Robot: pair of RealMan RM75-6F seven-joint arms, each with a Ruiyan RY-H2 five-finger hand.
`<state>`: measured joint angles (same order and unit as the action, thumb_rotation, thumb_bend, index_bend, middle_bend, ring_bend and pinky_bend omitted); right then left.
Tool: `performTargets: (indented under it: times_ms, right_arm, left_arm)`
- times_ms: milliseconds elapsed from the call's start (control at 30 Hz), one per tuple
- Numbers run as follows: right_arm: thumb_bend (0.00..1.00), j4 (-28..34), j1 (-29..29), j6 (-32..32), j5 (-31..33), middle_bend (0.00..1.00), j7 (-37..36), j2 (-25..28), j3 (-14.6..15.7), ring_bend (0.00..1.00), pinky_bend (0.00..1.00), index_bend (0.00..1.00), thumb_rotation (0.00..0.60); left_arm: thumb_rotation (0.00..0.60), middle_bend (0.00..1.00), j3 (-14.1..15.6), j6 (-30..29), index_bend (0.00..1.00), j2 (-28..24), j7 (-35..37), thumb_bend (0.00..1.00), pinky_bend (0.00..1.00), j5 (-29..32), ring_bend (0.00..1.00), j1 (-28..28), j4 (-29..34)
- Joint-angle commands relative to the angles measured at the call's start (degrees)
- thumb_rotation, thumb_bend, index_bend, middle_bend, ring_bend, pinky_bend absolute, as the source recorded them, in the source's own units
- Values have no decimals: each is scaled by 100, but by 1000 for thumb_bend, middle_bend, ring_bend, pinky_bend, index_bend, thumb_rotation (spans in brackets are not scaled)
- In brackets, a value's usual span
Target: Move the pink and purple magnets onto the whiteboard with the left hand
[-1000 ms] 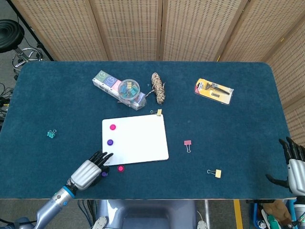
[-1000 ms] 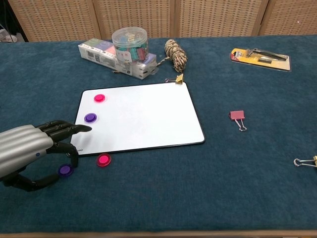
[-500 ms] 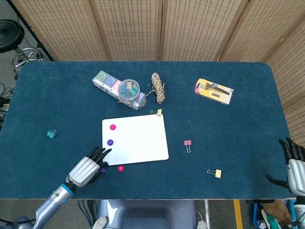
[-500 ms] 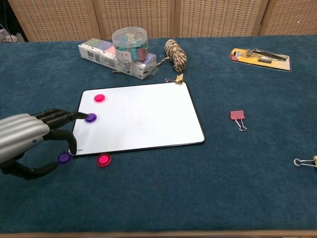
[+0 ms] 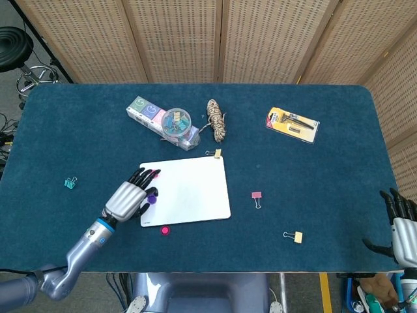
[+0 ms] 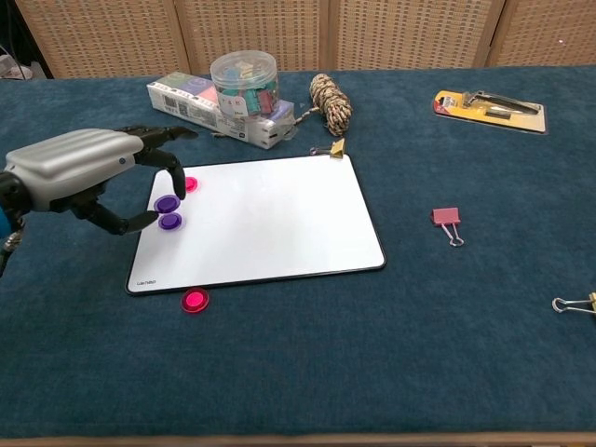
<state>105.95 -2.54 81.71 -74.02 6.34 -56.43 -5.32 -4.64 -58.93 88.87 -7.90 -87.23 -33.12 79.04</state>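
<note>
The whiteboard (image 5: 195, 192) (image 6: 279, 219) lies flat at the table's middle. On its left part sit a pink magnet (image 6: 190, 183) and a purple magnet (image 6: 169, 223). My left hand (image 5: 129, 195) (image 6: 84, 172) hovers over the board's left edge and pinches a second purple magnet (image 6: 167, 203) (image 5: 151, 193) between thumb and a finger, just above the resting purple one. Another pink magnet (image 5: 165, 229) (image 6: 195, 300) lies on the cloth just below the board's front edge. My right hand (image 5: 401, 222) hangs off the table's right front corner, fingers spread, holding nothing.
Behind the board stand a flat box (image 6: 191, 102), a clear jar of clips (image 6: 244, 82) and a rope coil (image 6: 330, 102). A razor pack (image 6: 489, 107) lies far right. Binder clips: pink (image 6: 446, 221), yellow (image 6: 331, 147) (image 5: 294, 236), teal (image 5: 70, 183).
My left hand picked the purple magnet off the cloth in front of the board's left corner and carried it up and over the board's left part. The right hand stayed put.
</note>
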Motion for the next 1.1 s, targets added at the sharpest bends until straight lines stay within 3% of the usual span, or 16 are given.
performTargets:
  times_ms: [33,433,1100]
  right_arm:
    - [0,-4,-1,0,9,0,-11,4,-8,0,0,0,600]
    - [0,-13,-6,-31,47,0,-104,45,-27,0,0,0,600]
    - [0,-25,-7,-44,72,0,-171,72,-42,0,0,0,600]
  left_arm:
    - [600,0,-155,180,686,270,125,431,0,164,0,-216,-329]
    - [600,0,-176,365,683,762,159,431,0,469,0,-400,-910]
    - [600,0,-139,453,662,1038,-73,421,0,737,0,-515,-1038]
